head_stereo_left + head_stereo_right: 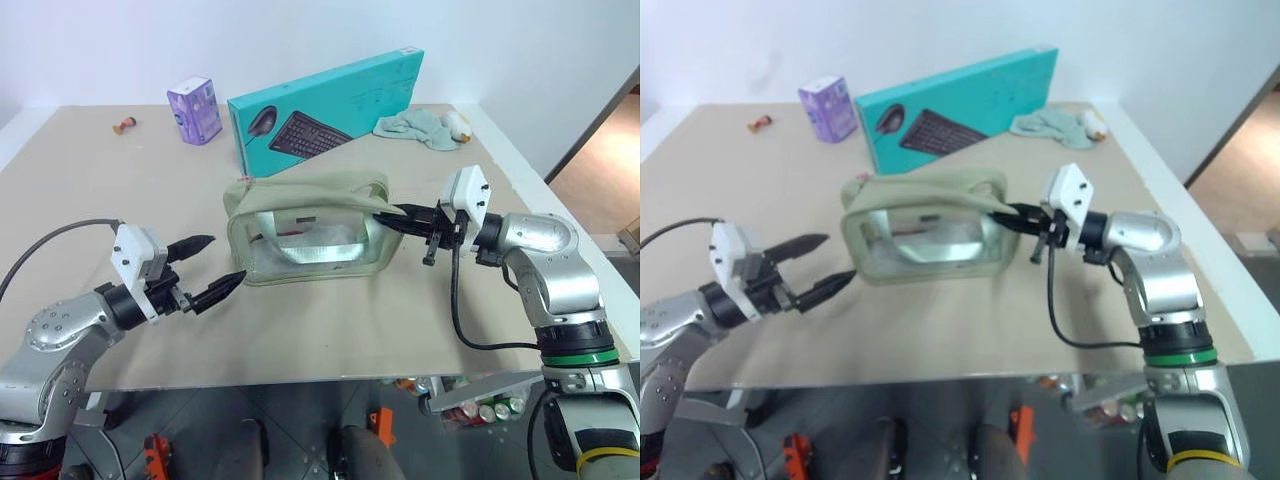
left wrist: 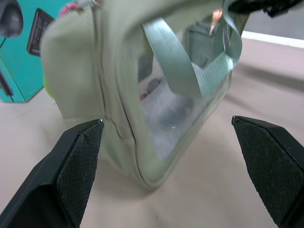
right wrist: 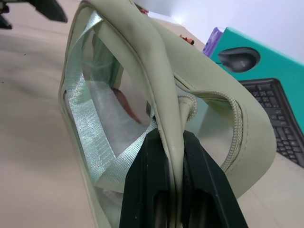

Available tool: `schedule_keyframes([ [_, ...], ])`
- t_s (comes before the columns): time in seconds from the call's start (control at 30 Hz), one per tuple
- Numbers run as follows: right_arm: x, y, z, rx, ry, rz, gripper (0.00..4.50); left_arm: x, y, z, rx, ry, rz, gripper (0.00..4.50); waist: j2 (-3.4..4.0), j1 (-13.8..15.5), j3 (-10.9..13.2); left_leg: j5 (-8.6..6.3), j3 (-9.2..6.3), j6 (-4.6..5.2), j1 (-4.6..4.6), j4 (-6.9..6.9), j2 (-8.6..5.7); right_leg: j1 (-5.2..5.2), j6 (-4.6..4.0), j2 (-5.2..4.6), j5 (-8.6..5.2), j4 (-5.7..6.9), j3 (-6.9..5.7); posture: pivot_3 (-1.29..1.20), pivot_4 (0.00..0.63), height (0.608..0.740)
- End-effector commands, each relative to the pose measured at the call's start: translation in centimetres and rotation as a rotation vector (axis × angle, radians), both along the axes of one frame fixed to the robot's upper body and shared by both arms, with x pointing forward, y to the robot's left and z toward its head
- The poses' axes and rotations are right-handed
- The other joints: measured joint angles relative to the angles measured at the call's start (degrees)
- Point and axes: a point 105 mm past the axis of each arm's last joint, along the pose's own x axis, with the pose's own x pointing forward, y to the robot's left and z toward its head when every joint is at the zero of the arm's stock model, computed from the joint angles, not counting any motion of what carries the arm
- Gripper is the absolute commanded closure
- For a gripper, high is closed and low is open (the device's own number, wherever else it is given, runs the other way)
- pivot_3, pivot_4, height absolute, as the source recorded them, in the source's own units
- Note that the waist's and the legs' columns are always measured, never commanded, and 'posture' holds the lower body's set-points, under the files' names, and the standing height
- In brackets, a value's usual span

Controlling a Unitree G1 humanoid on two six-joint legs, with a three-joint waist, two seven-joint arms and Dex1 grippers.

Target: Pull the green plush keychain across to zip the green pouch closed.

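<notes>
The left claw [image 1: 207, 268] sits nearest, at about 8 o'clock on the tabletop [image 1: 330, 330], its black fingers spread wide and empty just beside the pouch's left end. The green pouch [image 1: 305, 232] stands mid-tabletop, top still gaping. The right claw [image 1: 393, 219], reaching level from 3 o'clock, is pinched tight on the pouch's right edge seam. The plush keychain [image 2: 46, 85] seems to peek out behind the pouch's far left corner. To zip cleanly, the right should keep the fabric taut while the left takes the keychain and draws it straight along the zipper.
</notes>
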Motion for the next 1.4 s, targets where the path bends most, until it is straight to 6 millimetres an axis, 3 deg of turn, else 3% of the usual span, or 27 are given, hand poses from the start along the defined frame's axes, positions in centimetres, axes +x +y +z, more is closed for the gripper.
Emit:
schedule_keyframes([
  [0.03, -0.7, 0.3, 1.1, 0.007, -0.06, 0.015, 4.47, 0.4, 0.2, 1.9, -0.048, -0.054, 0.017, 0.0, -0.01, 0.0, 0.0, 0.0, 0.01, 0.0, 0.01, 0.0, 0.01, 0.0, 0.0, 0.02, 0.01, 0.0, 0.02, 0.0, 0.15, 0.74],
  [0.17, -0.7, 0.3, 1.0, 0.002, -0.069, 0.013, 4.47, 1.1, 0.9, 3.0, -0.113, -0.056, 0.053, 0.0, -0.01, 0.0, 0.0, 0.0, 0.0, 0.0, 0.02, 0.04, 0.04, 0.01, 0.0, 0.07, 0.05, 0.01, 0.05, 0.0, 0.15, 0.74],
  [0.3, -0.8, 0.2, 1.0, 0.002, -0.073, 0.009, 4.47, 3.0, 3.1, 5.1, -0.146, -0.104, 0.14, 0.0, -0.01, 0.0, 0.0, 0.02, -0.03, -0.04, 0.04, 0.06, 0.06, 0.01, -0.02, 0.15, 0.09, 0.05, 0.07, 0.0, 0.15, 0.74],
  [0.4, -0.7, 0.2, 1.0, 0.003, -0.079, 0.004, 4.47, 4.4, 3.7, 5.5, -0.118, -0.13, 0.182, 0.0, 0.0, 0.0, 0.0, 0.05, -0.06, -0.08, 0.04, 0.08, 0.09, 0.01, -0.07, 0.21, 0.12, 0.05, 0.05, 0.0, 0.15, 0.74],
  [0.77, -1.0, 0.2, 1.2, -0.003, -0.095, -0.01, 4.47, 9.5, 4.6, 4.8, -0.035, -0.163, 0.22, 0.0, -0.01, 0.0, 0.0, 0.06, 0.02, -0.09, 0.05, 0.07, 0.09, -0.01, -0.05, 0.2, 0.15, 0.05, 0.09, 0.0, 0.15, 0.74],
  [1.2, -1.4, -0.9, 1.0, -0.023, -0.096, -0.042, 4.47, 11.6, 3.3, 2.1, 0.052, -0.128, 0.083, 0.0, -0.02, 0.0, 0.0, 0.06, 0.07, -0.09, 0.04, 0.07, 0.08, -0.01, -0.02, 0.19, 0.17, 0.05, 0.11, 0.0, 0.15, 0.74],
  [1.4, -1.7, -1.0, 0.9, -0.027, -0.1, -0.038, 4.47, 12.7, 3.9, 2.9, 0.039, -0.155, 0.114, 0.0, -0.02, 0.0, 0.0, 0.07, 0.06, -0.1, 0.02, 0.1, 0.08, -0.01, 0.0, 0.19, 0.18, 0.06, 0.09, 0.0, 0.15, 0.74],
])
